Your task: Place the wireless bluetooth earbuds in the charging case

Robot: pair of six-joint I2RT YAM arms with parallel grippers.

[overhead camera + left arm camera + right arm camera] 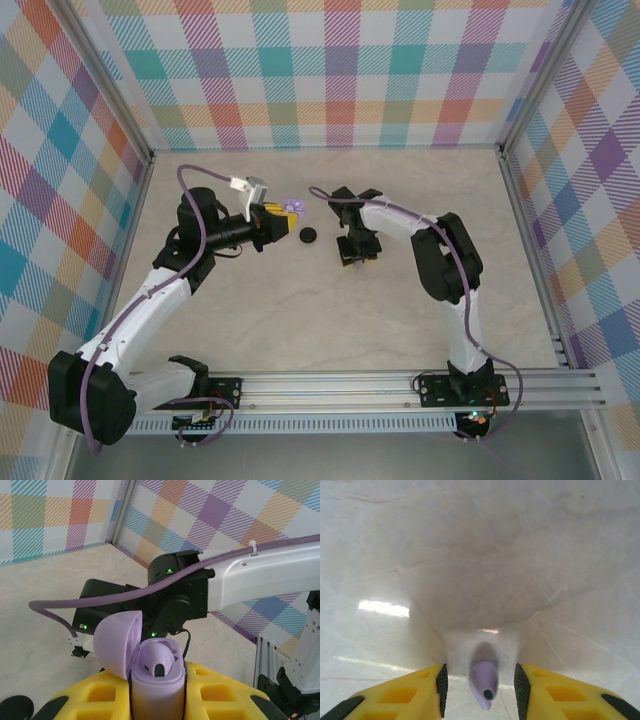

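My left gripper is shut on the pale lilac charging case, which stands upright between the yellow fingers. The case's lid is flipped open to the left, and one lilac earbud sits in the case. From above, the case shows at the left gripper's tip. My right gripper points down at the table, open. A second lilac earbud lies on the table between its pads, with a gap on each side.
A small round black object lies on the table between the two grippers; its dark edge also shows low in the left wrist view. The right arm reaches across close behind the case. Checked walls enclose the marbled tabletop.
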